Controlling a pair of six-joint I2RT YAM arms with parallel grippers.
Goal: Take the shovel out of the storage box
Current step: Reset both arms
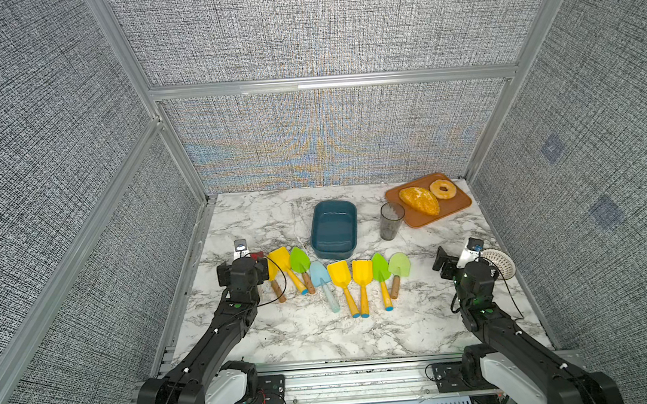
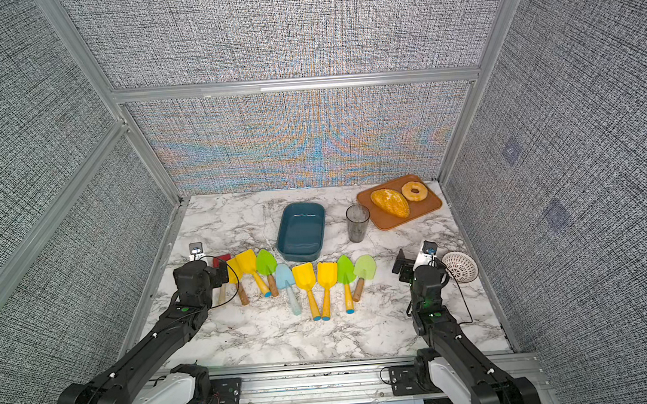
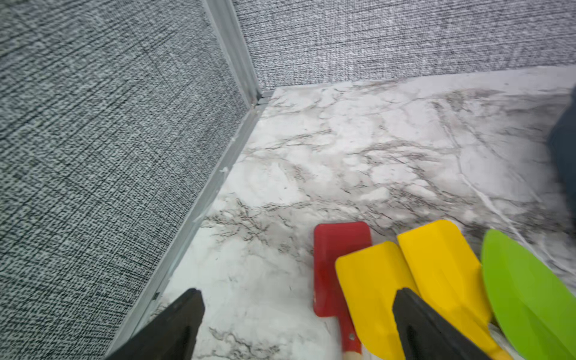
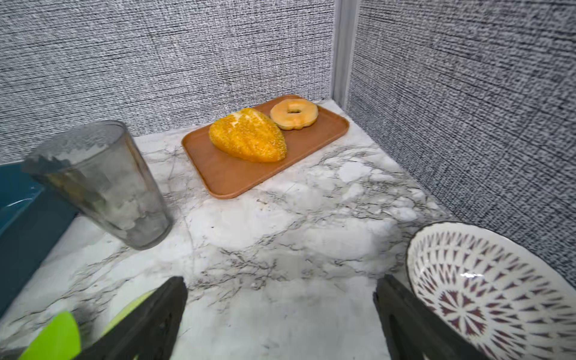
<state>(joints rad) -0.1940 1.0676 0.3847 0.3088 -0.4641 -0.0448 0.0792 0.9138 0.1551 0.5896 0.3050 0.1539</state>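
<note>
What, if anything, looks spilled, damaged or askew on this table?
Nothing is spilled or damaged. The storage box stands empty; the shovels lie in a row before it. Only oddity: at the row's left end the yellow shovel overlaps the red shovel.

Marble table [image 1: 323, 335], w/ storage box [image 1: 333, 253], shovels [image 1: 338, 273], glass [image 1: 391, 221], tray [image 1: 456, 201], bowl [image 1: 499, 264]

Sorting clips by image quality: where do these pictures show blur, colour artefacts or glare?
In both top views, rainbow moiré bands run across the back wall. Right wrist view: the glass is smeared and soft, the orange tray crisp, with a small glare spot on the patterned bowl. Left wrist view: the green shovel is soft-edged.
</note>
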